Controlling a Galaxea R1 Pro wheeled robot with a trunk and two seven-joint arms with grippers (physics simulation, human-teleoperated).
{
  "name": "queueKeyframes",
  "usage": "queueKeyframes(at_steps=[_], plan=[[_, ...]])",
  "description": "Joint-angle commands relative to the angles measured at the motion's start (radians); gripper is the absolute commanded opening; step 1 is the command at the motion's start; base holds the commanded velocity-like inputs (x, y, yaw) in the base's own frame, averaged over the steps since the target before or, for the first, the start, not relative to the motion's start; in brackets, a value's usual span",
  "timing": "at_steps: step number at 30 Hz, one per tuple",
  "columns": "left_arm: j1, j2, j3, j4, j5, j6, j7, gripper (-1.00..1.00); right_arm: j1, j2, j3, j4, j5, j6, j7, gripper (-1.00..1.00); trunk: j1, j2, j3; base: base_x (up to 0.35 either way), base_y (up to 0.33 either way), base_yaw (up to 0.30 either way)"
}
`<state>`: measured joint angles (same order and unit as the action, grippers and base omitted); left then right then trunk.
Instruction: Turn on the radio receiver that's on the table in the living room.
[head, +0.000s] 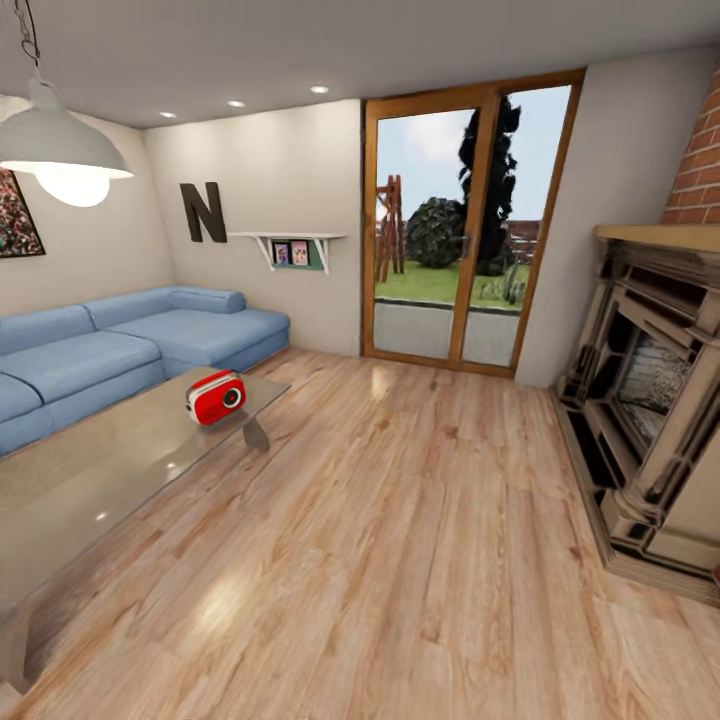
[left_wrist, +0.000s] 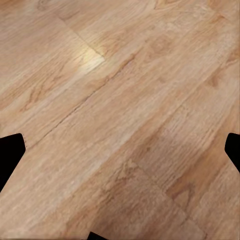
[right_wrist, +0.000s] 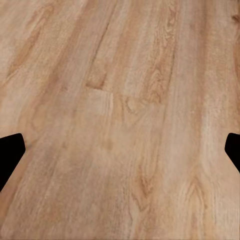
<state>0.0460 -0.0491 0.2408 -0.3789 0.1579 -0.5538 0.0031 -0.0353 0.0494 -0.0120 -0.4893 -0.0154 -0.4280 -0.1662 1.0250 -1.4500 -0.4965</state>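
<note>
Red radio receiver (head: 215, 396) stands on the glossy tabletop (head: 90, 480), left of the frame; a dark letter "N" (head: 203, 212) hangs upper left. Both jaws are wide open above the wood floor (left_wrist: 120, 120).

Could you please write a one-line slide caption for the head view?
Living room: red radio receiver on the glossy table beside a blue sofa, fireplace opposite.

Glossy low table (head: 90, 480) on the plank floor (head: 400, 560), red radio receiver (head: 215, 397) near its far corner.
</note>
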Motion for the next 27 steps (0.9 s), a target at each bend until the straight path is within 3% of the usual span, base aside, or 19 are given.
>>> queueKeyframes(at_steps=[1,9,27], plan=[[0.0,0.0,0.0,0.0,0.0,0.0,0.0,1.0,0.0,0.0,0.0,0.0,0.0,0.0,0.0,1.0,0.0,0.0,0.0,0.0,0.0,0.07],[0.0,0.0,0.0,0.0,0.0,0.0,0.0,1.0,0.0,0.003,0.0,0.0,0.0,0.0,0.001,1.0,0.0,0.0,-0.003,0.0,0.0,0.015],[0.0,0.0,0.0,0.0,0.0,0.0,0.0,1.0,0.0,0.003,0.0,-0.002,0.002,0.0,0.001,1.0,0.0,0.0,-0.032,0.0,0.0,0.0]])
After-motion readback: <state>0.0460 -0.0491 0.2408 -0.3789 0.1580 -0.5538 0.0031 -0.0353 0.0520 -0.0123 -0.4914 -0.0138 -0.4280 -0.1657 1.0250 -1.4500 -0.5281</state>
